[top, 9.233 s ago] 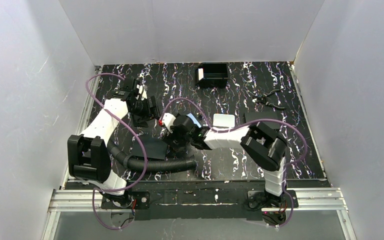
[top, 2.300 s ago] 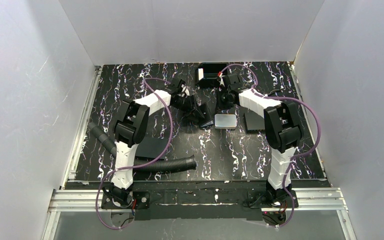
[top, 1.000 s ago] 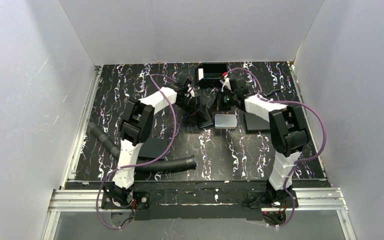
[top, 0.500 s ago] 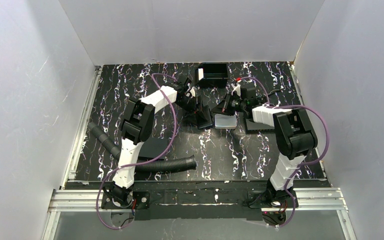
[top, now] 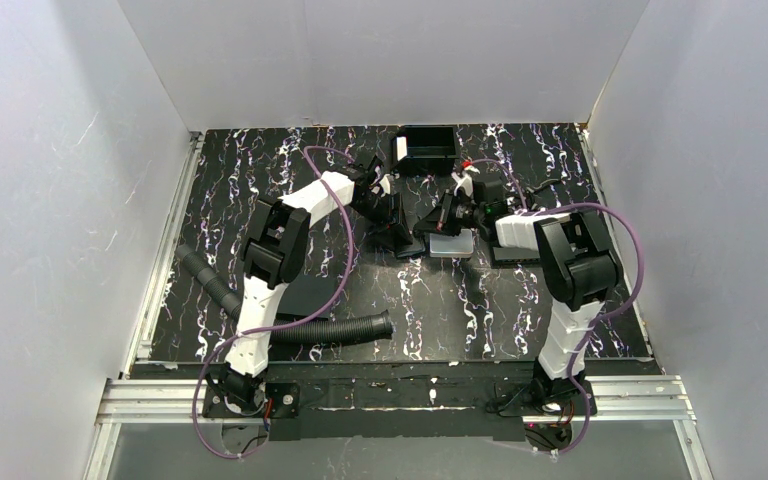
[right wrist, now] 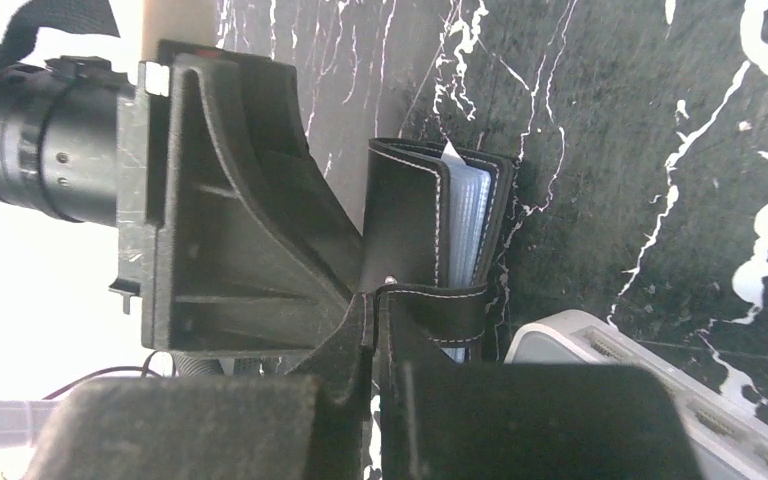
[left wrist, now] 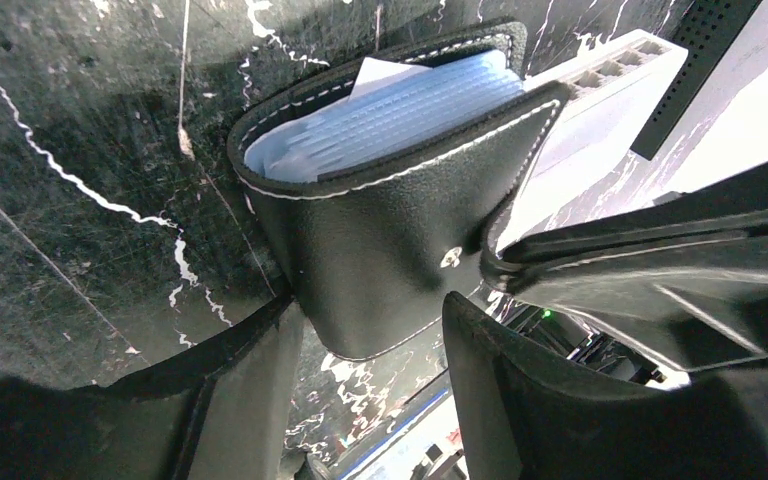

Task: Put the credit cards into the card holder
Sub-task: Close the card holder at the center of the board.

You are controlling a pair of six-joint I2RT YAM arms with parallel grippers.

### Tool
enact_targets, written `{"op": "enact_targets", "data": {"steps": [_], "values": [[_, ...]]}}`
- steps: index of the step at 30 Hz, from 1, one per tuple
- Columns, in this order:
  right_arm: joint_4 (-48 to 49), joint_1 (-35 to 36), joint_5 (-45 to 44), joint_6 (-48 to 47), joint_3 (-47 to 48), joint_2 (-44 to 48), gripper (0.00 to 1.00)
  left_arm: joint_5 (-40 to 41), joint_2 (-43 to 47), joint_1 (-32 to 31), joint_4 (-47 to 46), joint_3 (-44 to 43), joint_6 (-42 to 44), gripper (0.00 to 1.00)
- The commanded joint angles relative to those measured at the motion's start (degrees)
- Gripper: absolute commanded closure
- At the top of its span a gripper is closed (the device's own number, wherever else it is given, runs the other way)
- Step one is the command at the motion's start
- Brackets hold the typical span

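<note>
While left hand (left wrist: 372, 305) clasps holder (left wrist: 380, 240) by one edge over the desk (left wrist: 80, 150), pale blue plastic sleeves sit between its covers. Right hand (right wrist: 375, 335), pinched shut, grips the tab (right wrist: 430, 300). Grey case (top: 452, 245) lies just beside, to the right.

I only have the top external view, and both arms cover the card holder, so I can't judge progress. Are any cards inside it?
Observer: I cannot tell. The left wrist view shows the card holder standing open at the top and packed with pale blue plastic sleeves, with one white corner poking above them.
Operator: Is the right arm on it?
Observer: The right wrist view shows the right gripper shut on the closing tab.
Operator: And the other arm?
Observer: The left gripper has one finger on each side of the card holder's lower part. I cannot tell whether it is squeezing.
</note>
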State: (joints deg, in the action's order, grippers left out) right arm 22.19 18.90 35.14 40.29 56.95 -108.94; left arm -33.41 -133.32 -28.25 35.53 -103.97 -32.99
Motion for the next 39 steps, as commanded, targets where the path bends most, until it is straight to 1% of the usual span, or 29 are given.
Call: {"op": "enact_targets", "data": {"steps": [1, 3, 6, 12, 14, 15, 16, 18, 22, 26, 30, 32, 36, 39], "values": [[3.85, 1.71, 2.13, 0.40, 0.81, -0.84, 0.99, 9.19, -5.24, -0.86, 2.74, 1.61, 2.91, 0.47], [3.45, 1.75, -0.05, 0.12, 0.36, -1.16, 0.99, 8.93, -4.77, -0.96, 2.62, 1.58, 2.80, 0.47], [-0.26, 1.75, -4.32, -2.14, 1.11, -1.37, 0.99, 8.43, -3.56, -0.86, 2.58, 2.25, 3.25, 0.47], [-5.02, 1.75, -6.10, -5.90, 3.05, -1.69, 0.99, 3.69, 3.12, 0.76, 0.31, 6.25, 3.40, 0.39], [-7.53, 1.81, -6.18, -8.14, 4.38, -1.82, 0.99, 2.91, 5.18, 1.86, -0.48, 7.34, 3.07, 0.39], [-9.19, 1.92, -6.55, -9.29, 4.95, -1.83, 0.99, 3.08, 5.80, 2.39, -0.58, 7.45, 2.98, 0.41], [-10.65, 2.18, -7.34, -10.73, 5.42, -1.75, 0.99, 3.43, 5.93, 2.96, -0.52, 7.45, 2.93, 0.44], [-14.02, 3.04, -9.47, -13.74, 6.83, -1.74, 0.99, 4.23, 5.06, 3.71, -0.08, 7.14, 2.80, 0.47], [-20.24, 5.95, -15.02, -18.14, 9.59, -1.82, 0.99, 4.36, 2.32, 3.85, 0.16, 6.14, 2.03, 0.46], [-25.06, 8.73, -21.62, -21.17, 11.21, -0.95, 0.99, 4.68, 0.10, 3.50, -0.17, 5.35, 1.22, 0.44], [-26.82, 9.32, -23.71, -21.78, 12.02, -1.06, 0.99, 2.79, 0.15, 3.35, -3.19, 6.56, -0.27, 0.36], [-27.45, 9.40, -24.08, -21.94, 12.46, -1.06, 0.98, 4.54, -0.04, 3.06, -3.84, 6.69, -0.87, 0.35], [-27.49, 9.32, -22.45, -21.39, 13.15, -0.88, 0.89, 10.57, -1.58, 2.32, -0.75, 5.44, -1.40, 0.39], [-27.99, 9.31, -21.11, -20.32, 14.21, -1.19, 0.77, 13.68, -1.89, 1.90, -0.71, 6.32, -1.96, 0.44]]}}
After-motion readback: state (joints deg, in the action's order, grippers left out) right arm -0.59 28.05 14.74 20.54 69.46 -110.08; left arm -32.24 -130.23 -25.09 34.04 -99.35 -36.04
